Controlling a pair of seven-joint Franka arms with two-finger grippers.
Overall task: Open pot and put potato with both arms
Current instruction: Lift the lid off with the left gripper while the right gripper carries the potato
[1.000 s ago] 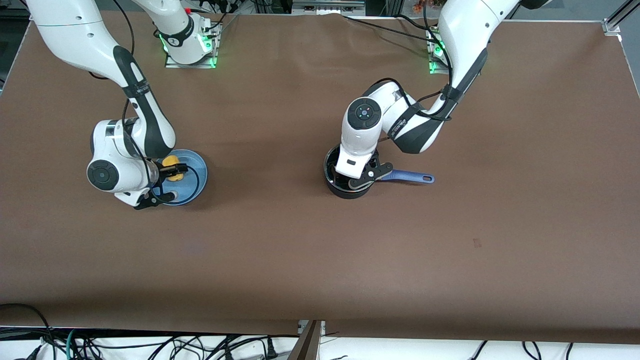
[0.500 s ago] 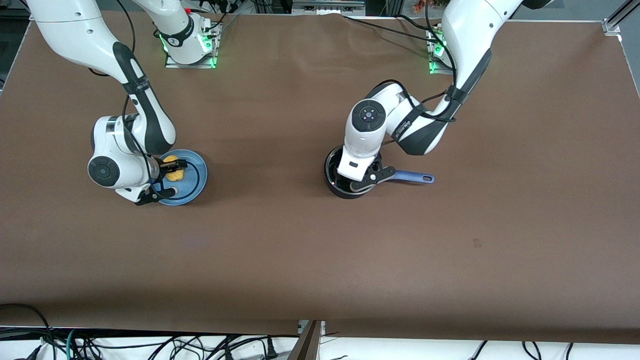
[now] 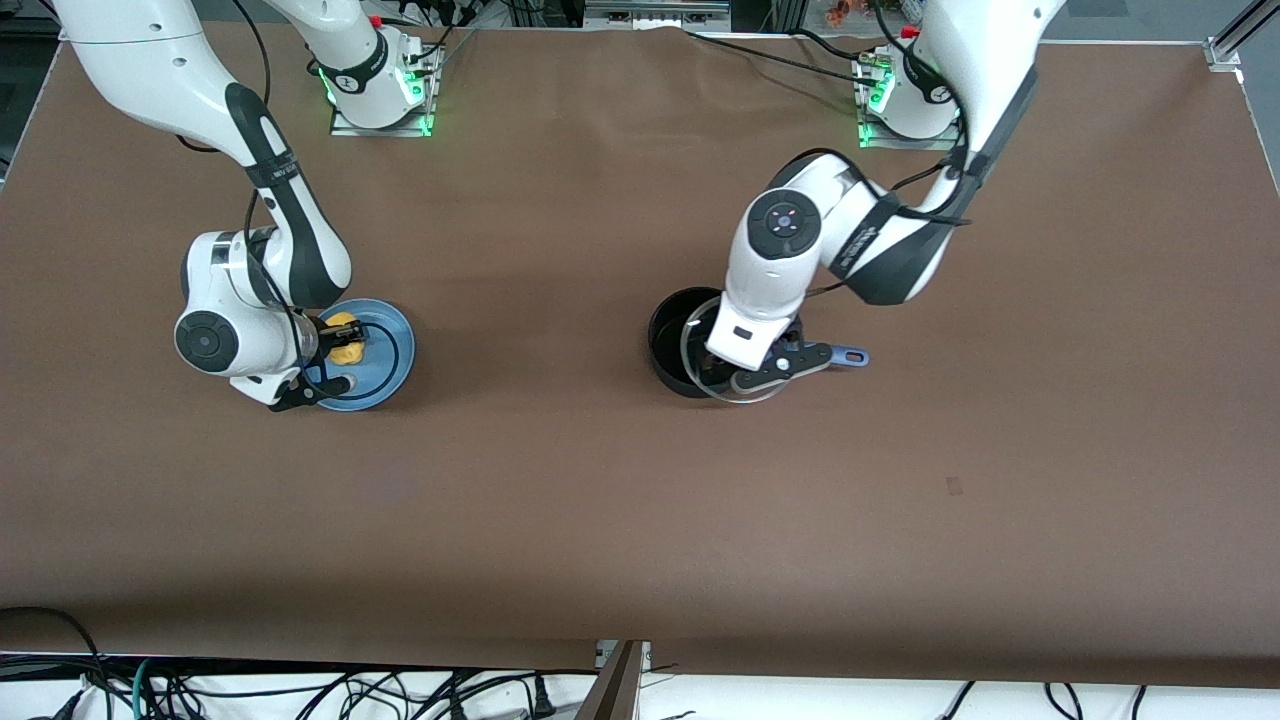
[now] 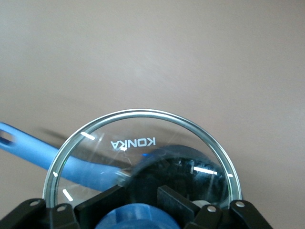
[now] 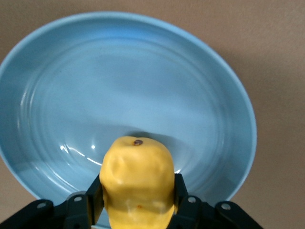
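The black pot (image 3: 672,340) stands open in the middle of the table, its blue handle (image 3: 845,355) pointing toward the left arm's end. My left gripper (image 3: 757,368) is shut on the blue knob (image 4: 136,218) of the glass lid (image 3: 700,372). It holds the lid level above the pot's handle side, partly over the rim. In the left wrist view the lid (image 4: 143,143) fills the lower half, with the handle (image 4: 28,145) seen past it. My right gripper (image 3: 340,345) is shut on the yellow potato (image 5: 137,183), low over the blue plate (image 5: 143,71).
The blue plate (image 3: 392,350) lies toward the right arm's end of the brown table. Both arm bases (image 3: 375,80) stand at the table's edge farthest from the front camera. Cables hang below the nearest edge.
My left gripper has lifted the lid off the pot and carried it toward the handle, uncovering part of the pot. My right gripper has hardly moved at the potato.
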